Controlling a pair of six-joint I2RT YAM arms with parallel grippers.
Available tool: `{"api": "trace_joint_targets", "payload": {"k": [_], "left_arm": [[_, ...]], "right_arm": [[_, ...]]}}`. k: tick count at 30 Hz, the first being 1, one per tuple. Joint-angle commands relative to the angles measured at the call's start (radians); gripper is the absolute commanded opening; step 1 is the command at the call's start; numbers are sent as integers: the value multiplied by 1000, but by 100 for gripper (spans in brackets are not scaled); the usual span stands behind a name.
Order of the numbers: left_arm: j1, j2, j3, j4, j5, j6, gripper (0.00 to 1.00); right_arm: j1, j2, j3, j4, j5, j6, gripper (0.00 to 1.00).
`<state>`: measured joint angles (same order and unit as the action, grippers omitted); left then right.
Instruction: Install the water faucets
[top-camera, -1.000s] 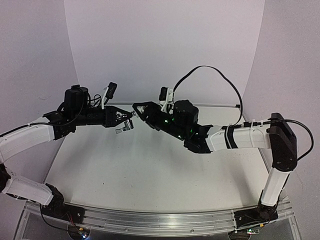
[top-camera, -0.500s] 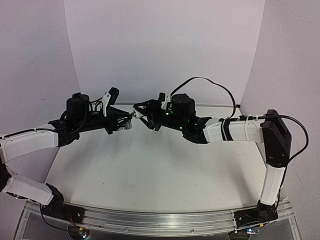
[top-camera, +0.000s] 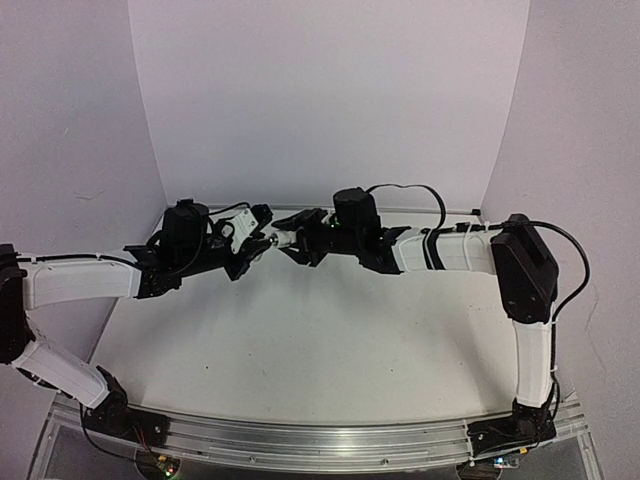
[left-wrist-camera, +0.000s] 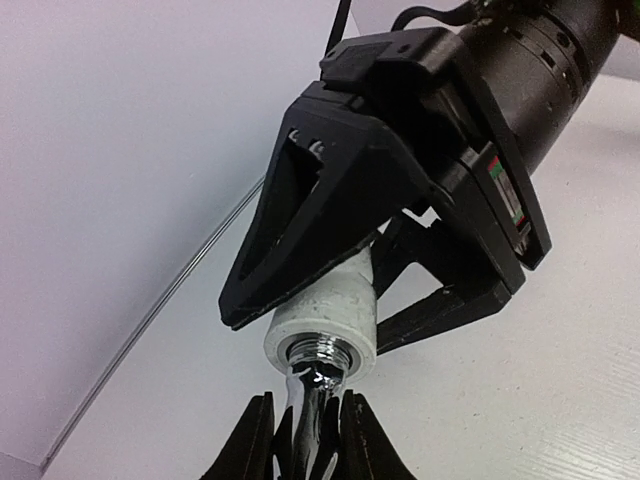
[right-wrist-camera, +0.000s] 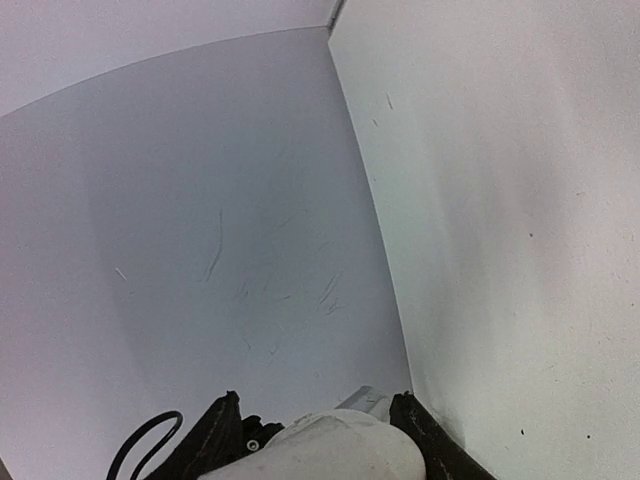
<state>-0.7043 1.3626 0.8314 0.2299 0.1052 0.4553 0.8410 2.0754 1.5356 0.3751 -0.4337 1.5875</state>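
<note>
The tap (left-wrist-camera: 316, 372) is pinched between the left fingers (left-wrist-camera: 256, 445) at the bottom centre of the left wrist view. Its long axis runs up the frame, and its threaded end sits at the mouth of the white fitting (left-wrist-camera: 322, 318). How deep the threads sit cannot be told. The right fingers (left-wrist-camera: 330, 215) grip that fitting from above it in the frame, closed on its sides, and in the right wrist view its white body fills the gap between them. From overhead the two sets of fingers meet nose to nose at upper centre, so tap and fitting lie on one roughly left-to-right line. The next move likely turns on keeping that line straight while the tap is twisted in, since any tilt risks crossing the threads. The joint appears to be held off the worktop (top-camera: 320, 340), with the back wall just behind it and open room toward the lower frame.
</note>
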Motion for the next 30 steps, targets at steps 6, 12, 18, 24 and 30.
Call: {"api": "trace_joint_targets", "payload": {"k": [6,12,18,24,30], "left_arm": [[-140,71,-30,59,-195,473,0],[-208,155,-54,47,-312,641,0],[-236,174,-73,34,-325,622,0],[-231,183,-31,36,-376,521,7],[-224,205,16,37,-392,418,17]], "right_arm": [[60,-7,78,103,-406,237,0],[35,-43,1,43,-476,280,0],[16,-80,-22,1,-473,256,0],[-3,-125,-106,0,-372,242,0],[-8,-140,-157,-12,-291,221,0]]}}
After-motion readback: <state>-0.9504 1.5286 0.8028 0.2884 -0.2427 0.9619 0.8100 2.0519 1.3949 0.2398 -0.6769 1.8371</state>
